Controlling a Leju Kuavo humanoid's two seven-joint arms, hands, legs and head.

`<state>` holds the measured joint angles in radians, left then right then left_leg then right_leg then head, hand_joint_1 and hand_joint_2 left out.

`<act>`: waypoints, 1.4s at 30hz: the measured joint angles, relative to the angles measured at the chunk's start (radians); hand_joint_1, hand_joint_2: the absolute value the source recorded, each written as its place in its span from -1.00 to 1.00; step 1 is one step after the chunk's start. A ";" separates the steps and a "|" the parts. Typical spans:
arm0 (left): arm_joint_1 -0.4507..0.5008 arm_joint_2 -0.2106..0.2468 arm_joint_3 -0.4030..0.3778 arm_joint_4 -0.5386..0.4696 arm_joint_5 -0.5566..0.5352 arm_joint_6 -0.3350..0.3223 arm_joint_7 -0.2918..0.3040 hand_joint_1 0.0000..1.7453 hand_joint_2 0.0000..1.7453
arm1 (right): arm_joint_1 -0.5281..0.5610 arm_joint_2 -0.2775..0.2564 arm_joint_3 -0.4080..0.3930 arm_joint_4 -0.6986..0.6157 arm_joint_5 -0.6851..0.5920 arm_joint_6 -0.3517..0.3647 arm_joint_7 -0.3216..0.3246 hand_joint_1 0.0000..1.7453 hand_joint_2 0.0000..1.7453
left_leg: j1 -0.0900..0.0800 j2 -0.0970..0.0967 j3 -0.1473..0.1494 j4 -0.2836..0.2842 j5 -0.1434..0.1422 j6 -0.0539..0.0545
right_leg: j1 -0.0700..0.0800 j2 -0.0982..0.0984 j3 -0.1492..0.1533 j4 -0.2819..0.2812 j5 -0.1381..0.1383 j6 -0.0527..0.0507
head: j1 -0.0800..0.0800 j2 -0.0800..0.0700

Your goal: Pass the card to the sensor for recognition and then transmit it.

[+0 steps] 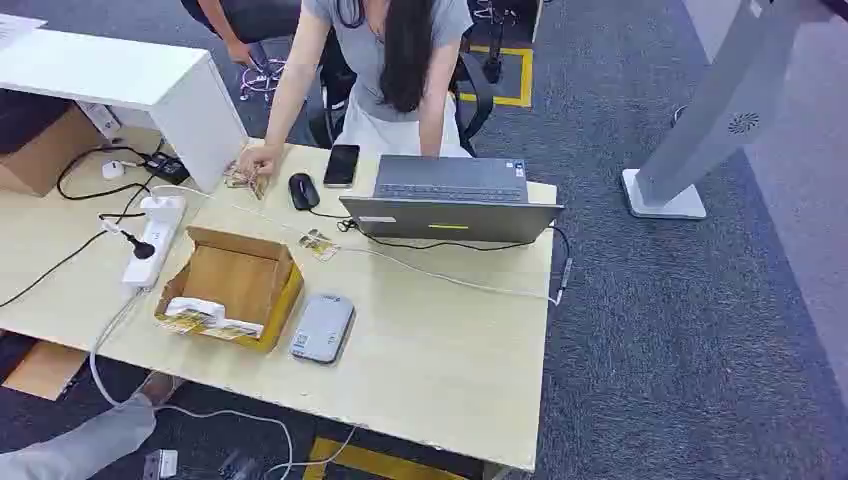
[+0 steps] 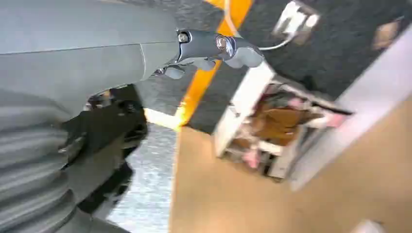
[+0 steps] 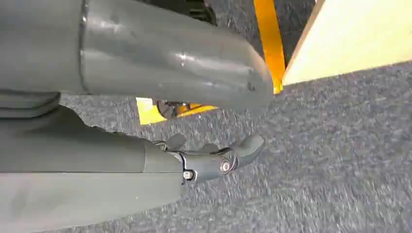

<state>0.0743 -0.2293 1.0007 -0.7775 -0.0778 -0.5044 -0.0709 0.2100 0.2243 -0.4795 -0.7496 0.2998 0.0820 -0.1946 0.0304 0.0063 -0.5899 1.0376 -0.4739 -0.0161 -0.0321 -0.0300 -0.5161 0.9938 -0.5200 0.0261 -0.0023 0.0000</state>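
Head view: card (image 1: 319,243) is lying by laptop (image 1: 450,200), sensor (image 1: 322,327) nearby. Left robot hand (image 2: 214,51) & right robot hand (image 3: 214,158) are hanging empty, fingers apart. Cables risk being snagged.

left robot hand (image 2: 214,51) empty, right robot hand (image 3: 214,158) seemingly loosely open

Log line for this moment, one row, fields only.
left hand: low beside table, holds nothing | right hand: above carpet, holds nothing | card: on table | grey sensor: beside cardboard box
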 joint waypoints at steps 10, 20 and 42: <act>-0.042 -0.042 0.225 -0.136 -0.024 -0.124 -0.031 -1.00 1.00 | 0.029 0.030 -0.137 -0.036 0.151 -0.054 0.102 -1.00 -1.00 | 0.000 0.000 0.000 0.000 0.000 0.000 | 0.000 0.000 0.000 0.000 0.000 0.000 | 0.000 0.000; -0.077 -0.055 0.400 -0.192 -0.026 -0.231 -0.102 -1.00 1.00 | 0.056 0.050 -0.259 -0.053 0.335 -0.102 0.316 -1.00 -1.00 | 0.000 0.000 0.000 0.000 0.000 0.000 | 0.000 0.000 0.000 0.000 0.000 0.000 | 0.000 0.000; -0.096 0.010 0.480 -0.262 -0.010 -0.413 -0.408 -1.00 1.00 | 0.217 0.055 -0.065 -0.189 0.184 -0.187 0.580 -1.00 1.00 | 0.000 0.000 0.000 0.000 0.000 0.000 | 0.000 0.000 0.000 0.000 -0.001 0.000 | 0.000 0.000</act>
<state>-0.0214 -0.2193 1.4809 -1.0398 -0.0878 -0.9170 -0.4787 0.4274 0.2796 -0.5441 -0.9381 0.4841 -0.1045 0.3857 0.0306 0.0068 -0.5896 1.0374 -0.4743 -0.0162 -0.0320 -0.0296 -0.5162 0.9939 -0.5206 0.0264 -0.0019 0.0000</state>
